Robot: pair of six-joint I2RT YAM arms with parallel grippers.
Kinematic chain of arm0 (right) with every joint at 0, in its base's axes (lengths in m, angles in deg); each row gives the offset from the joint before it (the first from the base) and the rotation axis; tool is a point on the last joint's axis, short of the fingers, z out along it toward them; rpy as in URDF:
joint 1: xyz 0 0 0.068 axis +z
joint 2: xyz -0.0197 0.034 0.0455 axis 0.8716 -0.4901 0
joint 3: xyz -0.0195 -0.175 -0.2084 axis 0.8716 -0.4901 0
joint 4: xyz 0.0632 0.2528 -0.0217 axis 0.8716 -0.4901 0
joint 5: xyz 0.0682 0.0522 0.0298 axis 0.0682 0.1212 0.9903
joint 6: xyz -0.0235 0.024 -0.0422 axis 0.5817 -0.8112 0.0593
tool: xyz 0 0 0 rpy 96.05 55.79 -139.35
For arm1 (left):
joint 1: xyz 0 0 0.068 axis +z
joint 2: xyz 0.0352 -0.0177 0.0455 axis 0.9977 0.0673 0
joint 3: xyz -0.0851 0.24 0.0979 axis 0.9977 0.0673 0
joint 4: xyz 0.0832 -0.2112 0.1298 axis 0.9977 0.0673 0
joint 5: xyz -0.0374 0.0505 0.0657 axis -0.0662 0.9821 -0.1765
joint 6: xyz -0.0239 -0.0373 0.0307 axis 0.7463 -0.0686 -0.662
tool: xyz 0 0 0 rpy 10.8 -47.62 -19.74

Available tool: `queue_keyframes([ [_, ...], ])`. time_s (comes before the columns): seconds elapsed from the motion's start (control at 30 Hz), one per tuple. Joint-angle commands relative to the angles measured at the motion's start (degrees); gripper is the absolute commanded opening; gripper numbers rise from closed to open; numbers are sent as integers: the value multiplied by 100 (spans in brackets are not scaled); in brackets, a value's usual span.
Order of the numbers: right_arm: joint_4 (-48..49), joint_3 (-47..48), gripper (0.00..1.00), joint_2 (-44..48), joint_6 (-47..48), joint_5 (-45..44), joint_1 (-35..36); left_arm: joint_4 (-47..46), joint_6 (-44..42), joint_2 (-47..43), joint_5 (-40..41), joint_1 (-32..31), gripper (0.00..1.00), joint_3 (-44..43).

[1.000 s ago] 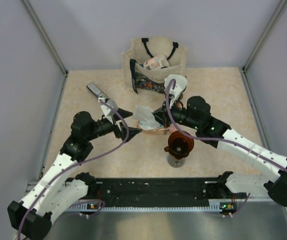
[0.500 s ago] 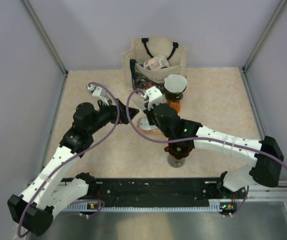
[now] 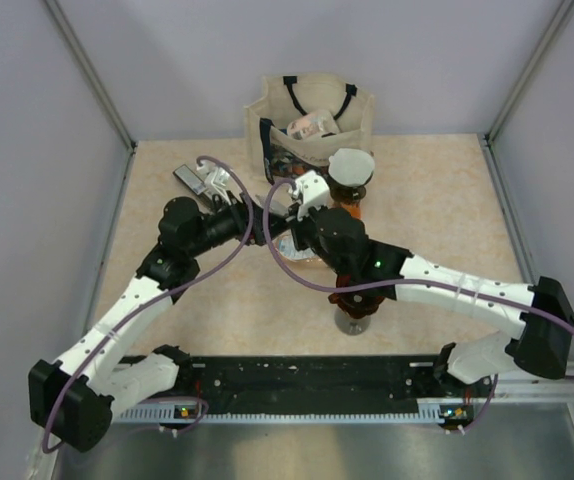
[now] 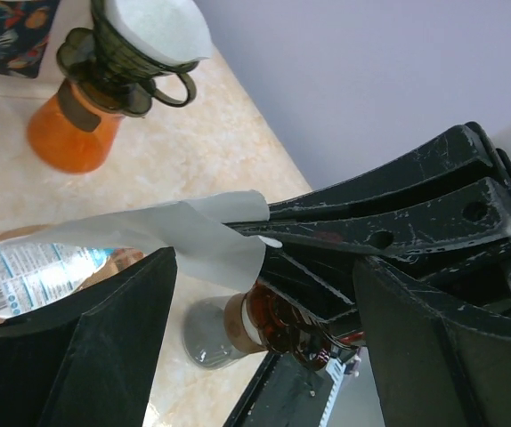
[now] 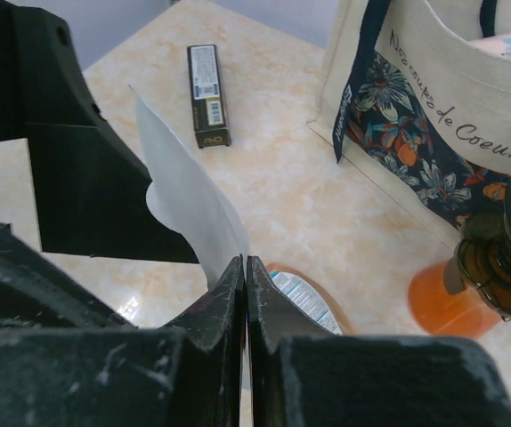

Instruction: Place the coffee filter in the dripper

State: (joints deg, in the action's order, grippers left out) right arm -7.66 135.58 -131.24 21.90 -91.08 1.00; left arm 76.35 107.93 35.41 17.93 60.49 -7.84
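Note:
My right gripper [image 5: 246, 260] is shut on the edge of a white paper coffee filter [image 5: 189, 196] and holds it above the table. My left gripper [image 4: 264, 267] is open, with its fingers on either side of the right gripper's fingers and the filter [image 4: 184, 236]. In the top view both grippers meet mid-table, the left [image 3: 257, 226] and the right [image 3: 285, 226]. A brown dripper [image 3: 357, 293] stands on a glass stand near the front and also shows in the left wrist view [image 4: 304, 325]. A second dripper [image 3: 351, 166] holding a white filter sits on an orange carafe [image 3: 351, 207].
A cloth tote bag [image 3: 312, 125] stands at the back. A black box [image 3: 189, 178] lies at the back left. A pack of filters [image 5: 304, 298] lies on the table under the grippers. Grey walls close in both sides.
My right arm has turned and moved slightly left with the filter. My left gripper has moved up and right, and its open fingers now straddle the right gripper's fingers.

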Motion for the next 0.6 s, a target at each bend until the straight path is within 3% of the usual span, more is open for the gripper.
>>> queue_keyframes([
  [0.0, 330, -140, 0, 458, -228, 459, 49, -1025, 321, 58, -692, -10, 82, 110],
  [0.1, 348, -202, 0, 581, -315, 643, 49, -1141, 366, 49, -747, -19, 75, 189],
  [0.47, 260, -298, 0, 722, -544, 1163, -21, -904, -126, -337, -554, -10, 77, 339],
  [0.57, 225, -290, 0, 739, -597, 1215, -65, -571, -337, -417, -343, -10, 73, 286],
])
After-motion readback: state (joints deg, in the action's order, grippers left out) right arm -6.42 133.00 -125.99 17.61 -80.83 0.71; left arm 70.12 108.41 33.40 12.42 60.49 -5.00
